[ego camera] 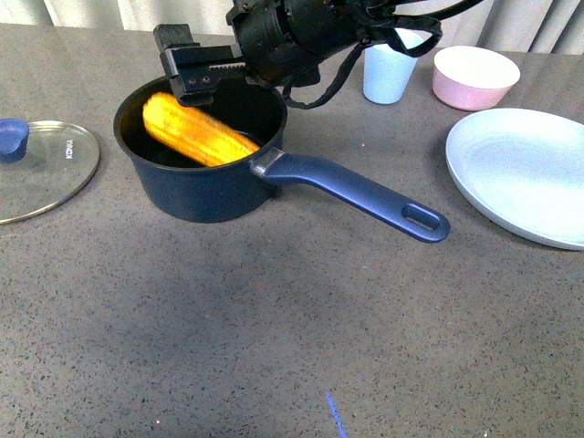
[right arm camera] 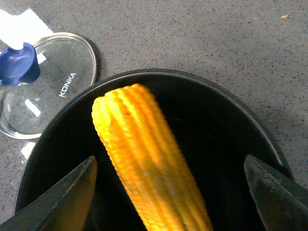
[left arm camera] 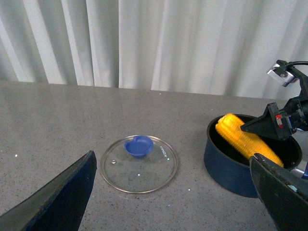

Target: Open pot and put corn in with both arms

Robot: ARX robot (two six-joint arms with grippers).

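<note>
Pot (ego camera: pixel 201 178) sits uncovered on the grey surface (ego camera: pixel 274 328), left of centre and toward the far edge. Its long handle (ego camera: pixel 365 193) points to the near-right.

Corn (ego camera: pixel 196 130) is inside the pot, tilted, with one end raised near the rim on the left-edge side and the other end low toward the handle. It is blurred in the front view.

Right arm's fingers (right arm camera: pixel 62 202) hang over the pot's far rim. They are spread wide on either side of the cob and do not touch it.

Left arm's fingers (left arm camera: pixel 57 202) are also spread wide and hold nothing, above the surface on the left side.

Glass lid (ego camera: pixel 46 169) lies flat at the left edge with its blue knob up, near the pot but apart from it. "KONKA" is printed on the glass.

Pale blue cup (ego camera: pixel 388 68) and pink bowl (ego camera: pixel 474 78) stand along the far edge, and a pale plate (ego camera: pixel 525 173) lies at the right edge, beyond the handle tip.

The near half of the surface is open room, with only a small blue mark (ego camera: pixel 336 415) by the near edge.
</note>
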